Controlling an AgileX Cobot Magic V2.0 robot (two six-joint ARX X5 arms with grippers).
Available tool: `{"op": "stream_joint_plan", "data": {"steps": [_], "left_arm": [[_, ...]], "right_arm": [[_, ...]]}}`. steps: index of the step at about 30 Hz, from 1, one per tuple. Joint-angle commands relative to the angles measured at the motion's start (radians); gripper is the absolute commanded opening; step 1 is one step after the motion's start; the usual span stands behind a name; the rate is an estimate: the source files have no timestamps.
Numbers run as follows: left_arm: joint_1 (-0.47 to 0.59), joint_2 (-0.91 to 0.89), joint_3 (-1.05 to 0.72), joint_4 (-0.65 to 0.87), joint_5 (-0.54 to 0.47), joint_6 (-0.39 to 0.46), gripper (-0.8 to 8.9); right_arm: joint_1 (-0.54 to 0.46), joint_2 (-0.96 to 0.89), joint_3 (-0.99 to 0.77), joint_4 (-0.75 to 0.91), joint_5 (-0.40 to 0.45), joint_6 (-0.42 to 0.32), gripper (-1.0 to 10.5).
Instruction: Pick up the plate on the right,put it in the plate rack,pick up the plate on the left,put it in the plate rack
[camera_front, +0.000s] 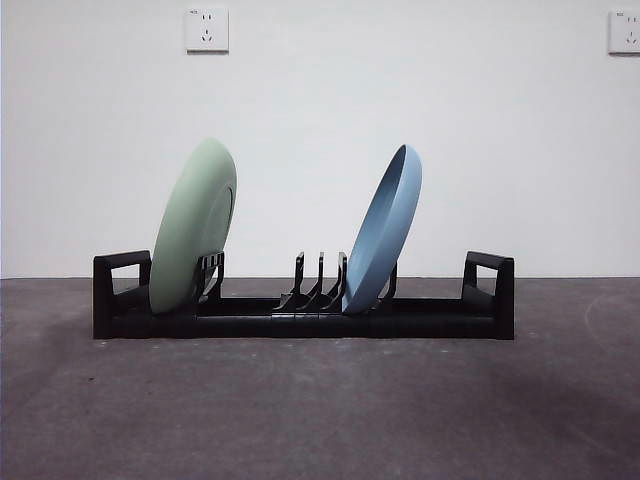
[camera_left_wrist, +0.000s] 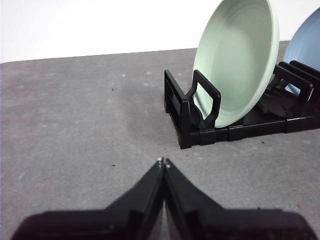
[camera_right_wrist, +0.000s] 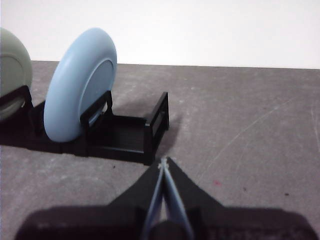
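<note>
Plates racked — blue one's edge cropped

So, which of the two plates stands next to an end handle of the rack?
The green plate: it leans right beside the end handle of the plate rack. The blue plate stands nearer the middle.

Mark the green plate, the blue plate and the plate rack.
green plate (camera_front: 192, 228): front view, middle of its rounded back.
blue plate (camera_front: 385, 228): front view, middle of its outer underside.
plate rack (camera_front: 430, 322): front view, bare base rail toward the end beyond the blue plate.
</note>
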Motion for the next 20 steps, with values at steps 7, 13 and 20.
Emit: {"op": "stream_joint_plan", "data": {"steps": [7, 13, 20], "left_arm": [[0.003, -0.003, -0.014, 0.003, -0.002, -0.002, -0.03], [0.003, -0.003, -0.014, 0.003, -0.002, -0.002, -0.03], [0.003, -0.003, -0.014, 0.003, -0.002, -0.002, -0.03]], "right_arm": [[-0.002, -0.044, -0.102, 0.039, 0.005, 0.073, 0.0], [0.0, -0.044, -0.102, 0.01, 0.002, 0.09, 0.0], [0.0, -0.044, -0.101, 0.013, 0.004, 0.115, 0.0]]}}
